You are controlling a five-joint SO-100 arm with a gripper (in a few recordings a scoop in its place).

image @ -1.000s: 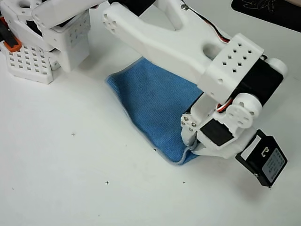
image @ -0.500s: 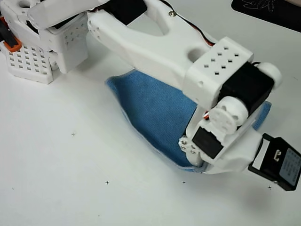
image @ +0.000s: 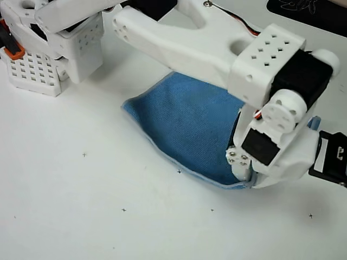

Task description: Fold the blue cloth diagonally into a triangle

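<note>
The blue cloth (image: 184, 124) lies bunched on the white table in the overhead view, its pale edge curving from its left corner down to a lower-right corner. The white arm reaches across it from the upper left. My gripper (image: 245, 177) points down at that lower-right corner, its fingers closed together on the cloth's edge. The arm's wrist hides the cloth's right part; a sliver of blue shows past it at the right.
The arm's white perforated base (image: 32, 70) stands at the upper left with an orange part beside it. A black mat (image: 309, 13) lies at the top right corner. Bare white table (image: 108, 216) spreads below and left of the cloth.
The gripper has moved right with the cloth's corner, dragging the lower edge rightward. The cloth now spreads wider under the arm.
</note>
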